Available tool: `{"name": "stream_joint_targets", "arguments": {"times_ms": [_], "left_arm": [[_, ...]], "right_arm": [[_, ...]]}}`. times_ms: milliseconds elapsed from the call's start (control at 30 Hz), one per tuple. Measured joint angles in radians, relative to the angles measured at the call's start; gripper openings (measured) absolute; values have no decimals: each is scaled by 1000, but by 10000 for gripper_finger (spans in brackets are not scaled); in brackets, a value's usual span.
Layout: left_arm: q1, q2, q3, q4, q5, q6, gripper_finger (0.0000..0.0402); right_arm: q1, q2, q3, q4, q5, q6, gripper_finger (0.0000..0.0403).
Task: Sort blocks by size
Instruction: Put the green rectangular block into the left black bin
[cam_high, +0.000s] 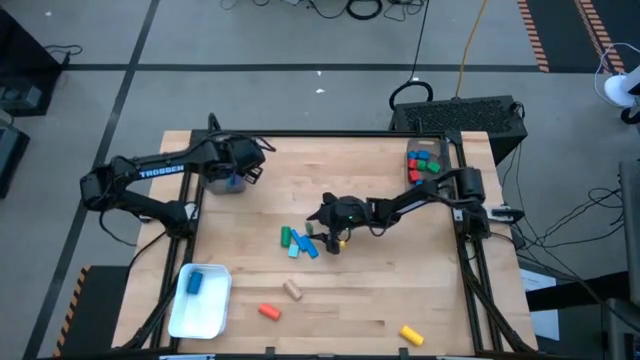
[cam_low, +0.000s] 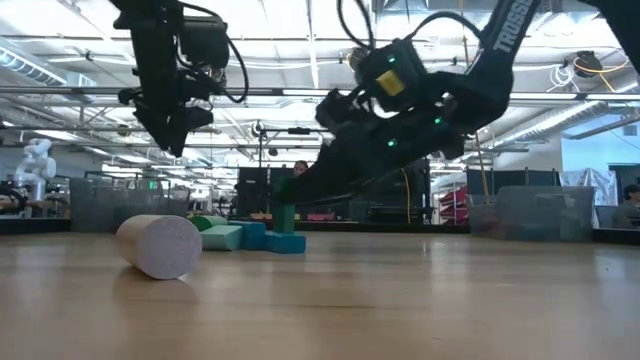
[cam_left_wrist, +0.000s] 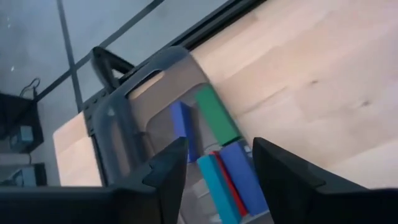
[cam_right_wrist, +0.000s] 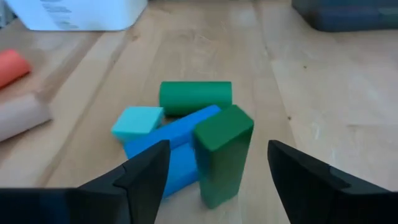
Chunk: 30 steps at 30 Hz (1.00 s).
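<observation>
My right gripper (cam_right_wrist: 219, 147) stands open low over the table's middle, its fingers on either side of an upright green block (cam_right_wrist: 222, 155) without touching it. Just beyond it lie a blue bar (cam_right_wrist: 168, 140), a light blue cube (cam_right_wrist: 137, 122) and a green cylinder (cam_right_wrist: 195, 96); this cluster (cam_high: 299, 243) rests on the wood. My left gripper (cam_left_wrist: 217, 149) hangs open above a grey see-through bin (cam_left_wrist: 118, 124) at the far left, which holds green (cam_left_wrist: 216, 115), blue (cam_left_wrist: 182, 127), light blue and red bars. It holds nothing.
A white tray (cam_high: 212, 312) with one blue block (cam_high: 194, 282) sits near left. Loose on the table lie an orange block (cam_high: 268, 311), a tan cylinder (cam_high: 292, 290) and a yellow block (cam_high: 411, 335). A second bin (cam_high: 424, 164) of small blocks stands at the far right.
</observation>
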Motion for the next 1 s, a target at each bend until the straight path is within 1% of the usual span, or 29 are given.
{"name": "stream_joint_targets", "arguments": {"times_ms": [133, 233, 333, 433, 533, 667, 733, 900, 1000], "left_arm": [[-63, 0, 0, 0, 0, -6, 170], [-123, 0, 0, 23, 4, -8, 163], [-191, 0, 0, 61, 25, -6, 154], [-256, 0, 0, 109, 41, 27, 146], [-319, 0, 0, 164, 52, 88, 140], [-392, 0, 0, 251, 111, 201, 139], [-424, 0, -4, 308, 153, 260, 138], [-481, 0, -59, 491, 305, 374, 138], [-503, 1, -105, 595, 340, 412, 138]], "right_arm": [[-4, 35, 51, -47, 1, 1, 255], [-4, 40, 72, -86, 6, 4, 234], [-4, 40, 78, -103, 24, 12, 196], [-5, 40, 78, -113, 24, 18, 145], [-5, 40, 78, -122, 22, 10, 95], [-5, 39, 78, -124, 19, -6, 48], [-5, 38, 78, -122, 19, -10, 40], [-4, 9, 78, -133, 18, -24, 42], [-4, -18, 78, -129, 17, -31, 42]]}}
